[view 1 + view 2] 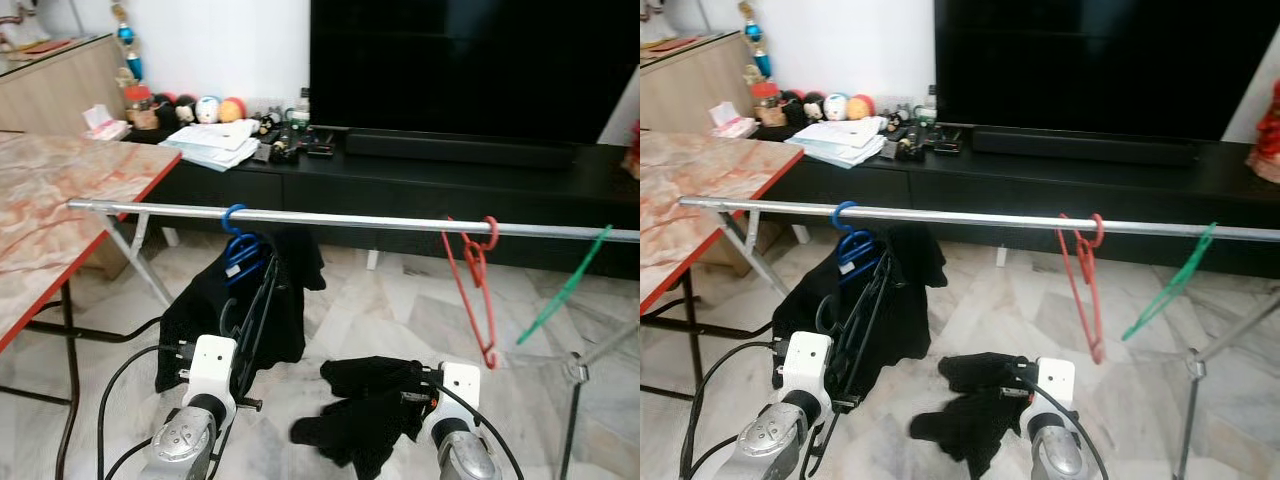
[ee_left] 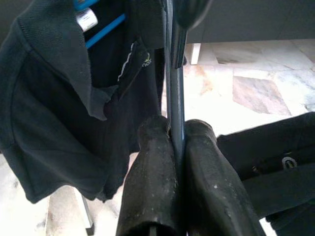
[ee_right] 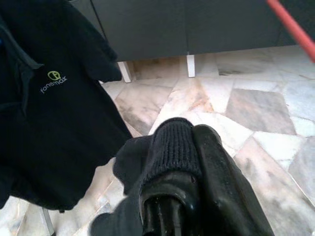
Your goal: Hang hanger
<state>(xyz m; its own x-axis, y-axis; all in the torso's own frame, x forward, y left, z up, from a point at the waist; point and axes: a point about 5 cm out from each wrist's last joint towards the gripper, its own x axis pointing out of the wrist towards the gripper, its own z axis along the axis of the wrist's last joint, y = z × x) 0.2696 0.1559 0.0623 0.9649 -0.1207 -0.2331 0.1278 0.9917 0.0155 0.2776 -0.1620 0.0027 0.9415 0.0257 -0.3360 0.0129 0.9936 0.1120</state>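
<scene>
A: Where's the hanger?

B: The black hanger (image 1: pixel 252 300) is low in front of the robot, below the metal rail (image 1: pixel 350 220), held up at a slant by the left gripper (image 2: pixel 177 142). In the left wrist view its two fingers (image 2: pixel 150 167) are pressed together on the hanger's thin bar, with no gap beyond the bar itself.

A: And the other arm?

B: The right gripper (image 3: pixel 189 147) is lower right and grips a black garment (image 1: pixel 365 405) that droops toward the marble floor (image 1: pixel 400 300). The fingers are closed, with knitted cloth drawn over one of them (the cloth hides that tip).

A: What's already on the rail?

B: A blue hanger (image 1: pixel 238 240) near the left end carries a black polo shirt (image 1: pixel 215 320), and the black hanger's upper end is just beside it. Farther right a red hanger (image 1: pixel 475 275) hangs bare, and a green hanger (image 1: pixel 565 288) hangs tilted near the right end.

A: Around it?

B: A red-edged marble-patterned counter (image 1: pixel 60 200) on the left, and behind the rail a low black TV unit (image 1: pixel 450 185) with a large dark screen (image 1: pixel 470 65), papers and small toys.
</scene>
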